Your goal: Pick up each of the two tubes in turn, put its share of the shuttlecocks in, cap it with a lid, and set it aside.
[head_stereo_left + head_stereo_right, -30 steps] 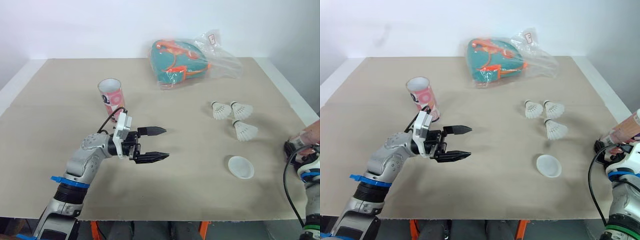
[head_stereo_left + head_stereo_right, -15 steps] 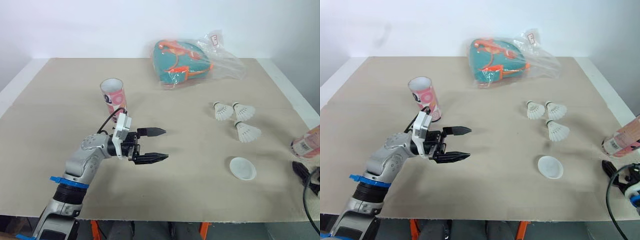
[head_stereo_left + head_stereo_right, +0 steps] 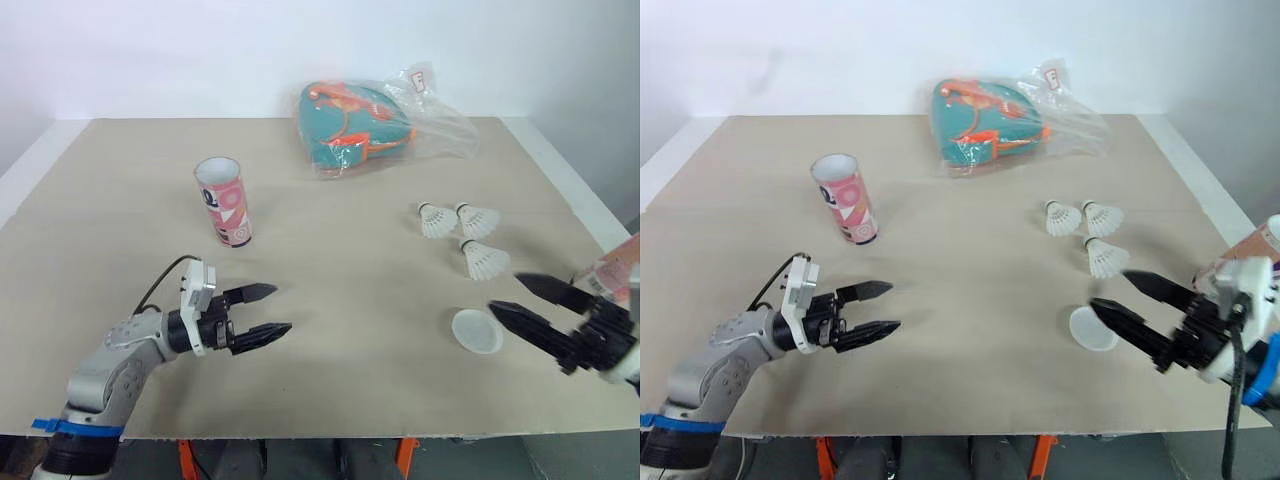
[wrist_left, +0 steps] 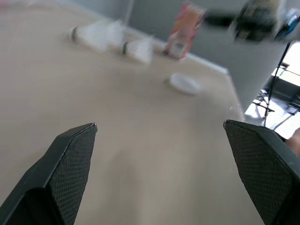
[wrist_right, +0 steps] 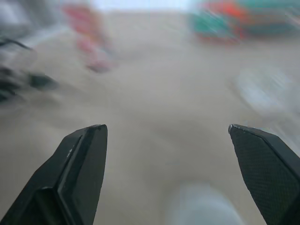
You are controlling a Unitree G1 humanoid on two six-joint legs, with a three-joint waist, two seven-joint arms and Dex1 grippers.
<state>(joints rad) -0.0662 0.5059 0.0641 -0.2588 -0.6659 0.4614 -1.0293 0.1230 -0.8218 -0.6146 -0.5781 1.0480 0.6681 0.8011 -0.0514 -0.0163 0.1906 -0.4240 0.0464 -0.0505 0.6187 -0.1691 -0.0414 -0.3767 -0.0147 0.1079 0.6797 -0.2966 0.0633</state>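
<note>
As the right hand point(image 3: 505, 293) swings in, spread and empty, beside the lid point(image 3: 474, 331), the open left hand point(image 3: 282, 308) retreats; the standing tube point(image 3: 224, 202) is likely next.

The middle of the desk point(image 3: 340, 250) lies bare from the near edge up to the bagged pack point(image 3: 375, 118) at the far edge. An upright tube point(image 3: 224, 202) stands toward the left with bare room all round it. Toward the right edge three shuttlecocks point(image 3: 436, 219) cluster. A lid point(image 3: 476, 331) lies nearer, with the right gripper point(image 3: 504, 293), fingers spread, just beside it. A second tube point(image 3: 610, 275) stands at that edge.
</note>
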